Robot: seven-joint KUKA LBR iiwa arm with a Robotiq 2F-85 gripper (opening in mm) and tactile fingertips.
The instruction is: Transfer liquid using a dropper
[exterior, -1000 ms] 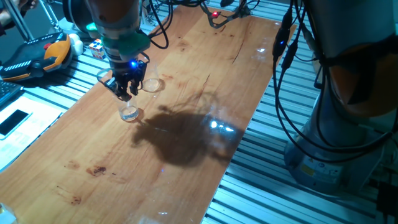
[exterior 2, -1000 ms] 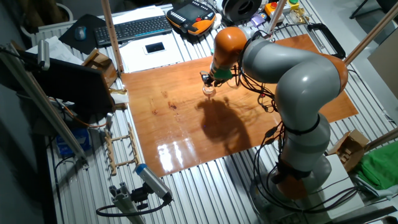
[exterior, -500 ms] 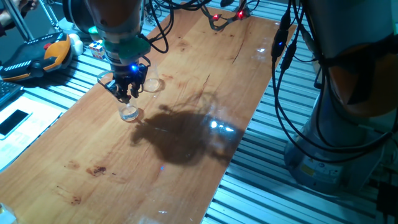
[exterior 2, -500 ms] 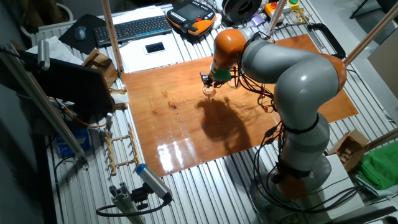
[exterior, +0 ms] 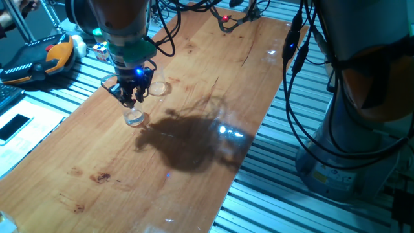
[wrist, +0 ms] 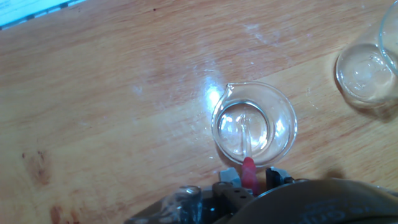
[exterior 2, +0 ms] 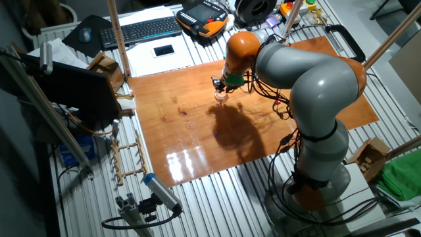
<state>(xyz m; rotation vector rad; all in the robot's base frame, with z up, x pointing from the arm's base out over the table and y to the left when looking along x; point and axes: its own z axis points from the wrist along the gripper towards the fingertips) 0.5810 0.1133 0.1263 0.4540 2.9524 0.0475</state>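
Red rubber shows between the two fingers of the gripper [wrist: 250, 177]: they pinch the bulb of the dropper [wrist: 249, 171], and its thin clear tube runs straight on from the fingertips, down into the small glass beaker [wrist: 254, 127] directly beneath the hand. In the hand view the tube's tip lies inside the beaker's round mouth, over a faint pale glint that may be the liquid [wrist: 245, 132]; whether the tip touches it cannot be told. The beaker's pouring spout points away from the gripper, toward the upper left of that view.

From one fixed view the gripper [exterior: 132, 97] hangs just above the beaker [exterior: 134, 117], which stands on the wooden table [exterior: 194, 97]. A clear glass container stands near the beaker, on its far side and apart from it. From the other fixed view the gripper [exterior 2: 220, 87] sits over the beaker, too small there to make out.
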